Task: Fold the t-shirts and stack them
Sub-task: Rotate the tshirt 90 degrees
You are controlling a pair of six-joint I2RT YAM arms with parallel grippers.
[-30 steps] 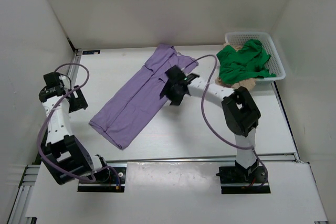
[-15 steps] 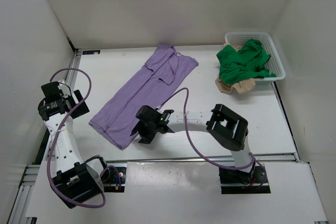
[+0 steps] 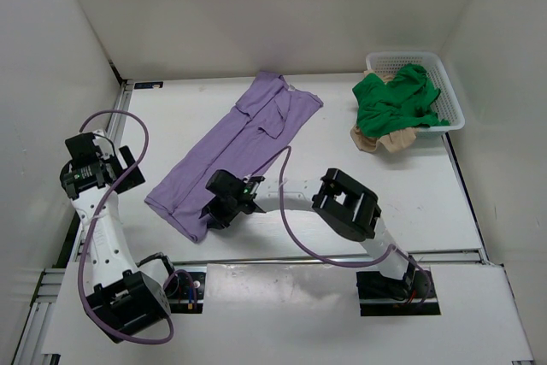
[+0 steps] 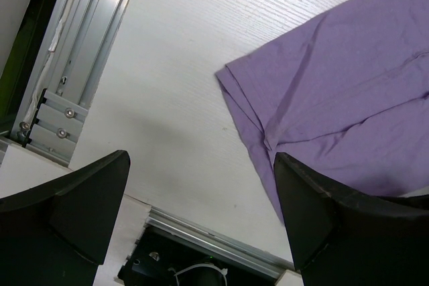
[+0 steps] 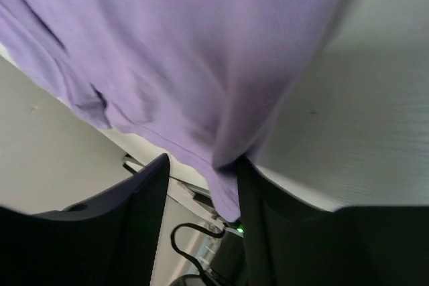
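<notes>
A purple t-shirt [image 3: 235, 151], folded lengthwise, lies diagonally across the table's middle. My right gripper [image 3: 224, 203] sits low at the shirt's near right edge by the hem. In the right wrist view the jaws [image 5: 202, 162] stand open with the purple hem [image 5: 228, 185] between them, the cloth lying against the right finger [image 5: 251, 192]. My left gripper [image 3: 92, 164] is wide open and empty, left of the shirt. In the left wrist view [image 4: 201, 232] the shirt's hem corner [image 4: 322, 105] lies ahead to the right. A green t-shirt [image 3: 395, 102] hangs out of the basket.
A white basket [image 3: 455, 107] stands at the back right, with a beige garment [image 3: 395, 140] spilling from under the green one. White walls enclose the table on three sides. An aluminium rail [image 4: 80, 65] runs along the left edge.
My right arm has swung from the shirt's upper middle down to its near hem edge. My left gripper has shifted slightly higher and stays open.
</notes>
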